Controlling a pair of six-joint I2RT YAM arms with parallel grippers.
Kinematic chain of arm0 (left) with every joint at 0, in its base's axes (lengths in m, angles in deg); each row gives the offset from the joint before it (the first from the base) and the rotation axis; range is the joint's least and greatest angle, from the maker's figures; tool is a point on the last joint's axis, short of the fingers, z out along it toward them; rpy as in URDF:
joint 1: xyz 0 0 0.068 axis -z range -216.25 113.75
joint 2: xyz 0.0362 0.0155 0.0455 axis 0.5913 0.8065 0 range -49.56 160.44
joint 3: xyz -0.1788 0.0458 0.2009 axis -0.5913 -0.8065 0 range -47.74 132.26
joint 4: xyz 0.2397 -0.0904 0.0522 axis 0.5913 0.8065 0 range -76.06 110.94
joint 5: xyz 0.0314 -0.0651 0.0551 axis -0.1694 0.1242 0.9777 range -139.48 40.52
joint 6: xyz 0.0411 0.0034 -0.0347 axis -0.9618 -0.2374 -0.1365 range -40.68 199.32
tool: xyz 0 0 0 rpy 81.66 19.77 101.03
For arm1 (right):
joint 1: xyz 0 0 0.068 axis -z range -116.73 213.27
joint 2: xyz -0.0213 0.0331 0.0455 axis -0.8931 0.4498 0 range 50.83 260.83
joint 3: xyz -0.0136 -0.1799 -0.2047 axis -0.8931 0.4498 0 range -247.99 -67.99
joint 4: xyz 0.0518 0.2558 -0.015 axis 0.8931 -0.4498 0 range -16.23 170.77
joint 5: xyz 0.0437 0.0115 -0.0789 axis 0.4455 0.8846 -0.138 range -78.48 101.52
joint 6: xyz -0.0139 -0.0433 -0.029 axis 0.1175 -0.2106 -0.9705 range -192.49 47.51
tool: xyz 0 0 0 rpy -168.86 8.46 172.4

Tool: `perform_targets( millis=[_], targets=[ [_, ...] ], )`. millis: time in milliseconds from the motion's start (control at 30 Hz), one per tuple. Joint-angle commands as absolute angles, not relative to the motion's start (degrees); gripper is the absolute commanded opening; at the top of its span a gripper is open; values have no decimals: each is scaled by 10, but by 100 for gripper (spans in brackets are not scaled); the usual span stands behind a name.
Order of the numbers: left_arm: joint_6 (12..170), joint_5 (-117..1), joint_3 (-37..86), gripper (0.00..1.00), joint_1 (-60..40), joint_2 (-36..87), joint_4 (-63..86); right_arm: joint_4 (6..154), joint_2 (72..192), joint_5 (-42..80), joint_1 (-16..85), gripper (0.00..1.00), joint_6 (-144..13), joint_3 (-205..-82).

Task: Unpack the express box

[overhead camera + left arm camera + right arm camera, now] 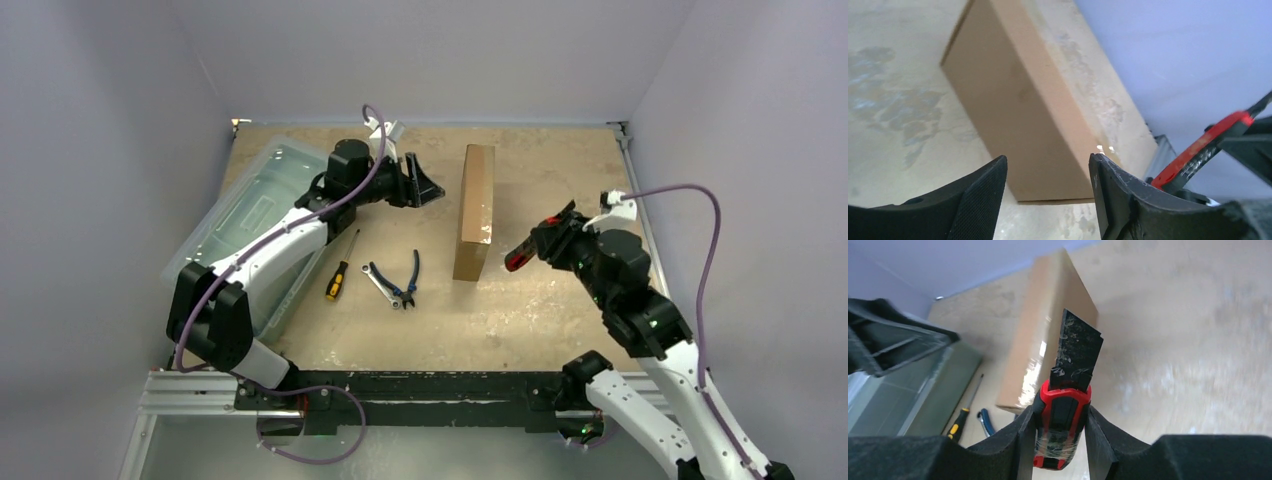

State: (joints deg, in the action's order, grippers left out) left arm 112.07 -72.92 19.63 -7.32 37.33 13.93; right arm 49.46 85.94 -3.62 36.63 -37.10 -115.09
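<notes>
Top external view puts the express box (474,205) about mid-tabletop (560,300), its long axis running away from the arm bases, closed, with glossy tape (478,232) shining across its near end; I see my left hand (424,189) just to its left and my right hand (535,245) near its right, neither touching it. Left wrist view shows the left hand's fingers (983,195) parted with nothing between them, the brown face of the box beyond the gap; right wrist view shows the right hand clamped on the red handle of a utility knife (1064,407), black blade out and aimed away from the box and apart from it. Left of the box lie pliers (402,280) and a yellow-handled screwdriver (338,272), side by side; the translucent plastic bin (240,215) sits at the left edge, partly under my left arm.
</notes>
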Motion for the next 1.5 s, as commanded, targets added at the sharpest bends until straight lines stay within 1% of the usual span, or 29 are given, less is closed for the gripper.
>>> perform_targets(
  millis=[0,100,233,467,700,800,900,1000,1100,1167,1200,1267,1333,1400,1467],
  targets=[
    [1197,-876,163,61,-72,365,-53,516,914,25,365,0,-557,-1254],
    [1269,-937,129,63,-71,361,-185,488,955,35,365,0,-577,-1303],
    [1296,-953,112,64,-66,346,-252,470,1001,52,364,0,-562,-1352],
    [1288,-934,119,65,-65,323,-229,513,1034,95,358,0,-533,-1377],
    [1307,-918,126,66,-73,314,-222,507,1075,156,323,0,-611,-1417],
    [1294,-915,131,65,-75,307,-206,501,1094,164,298,0,-630,-1433],
    [1266,-908,135,62,-76,295,-180,493,1120,147,274,0,-625,-1447],
    [1241,-909,138,57,-76,290,-163,516,1131,142,257,0,-592,-1447],
    [1239,-912,131,49,-76,288,-170,529,1130,76,257,0,-505,-1449],
    [1243,-911,124,48,-77,287,-180,510,1132,32,257,0,-473,-1466],
    [1245,-912,121,51,-77,286,-189,504,1133,19,257,0,-467,-1474],
    [1256,-919,112,64,-76,286,-214,502,1133,8,257,0,-468,-1490],
    [1275,-934,104,72,-76,291,-249,494,1135,-24,257,0,-457,-1515],
    [1298,-961,100,75,-74,300,-294,478,1137,-68,257,0,-434,-1537],
    [1312,-974,98,76,-67,306,-323,478,1142,-70,257,0,-421,-1552]
  ],
)
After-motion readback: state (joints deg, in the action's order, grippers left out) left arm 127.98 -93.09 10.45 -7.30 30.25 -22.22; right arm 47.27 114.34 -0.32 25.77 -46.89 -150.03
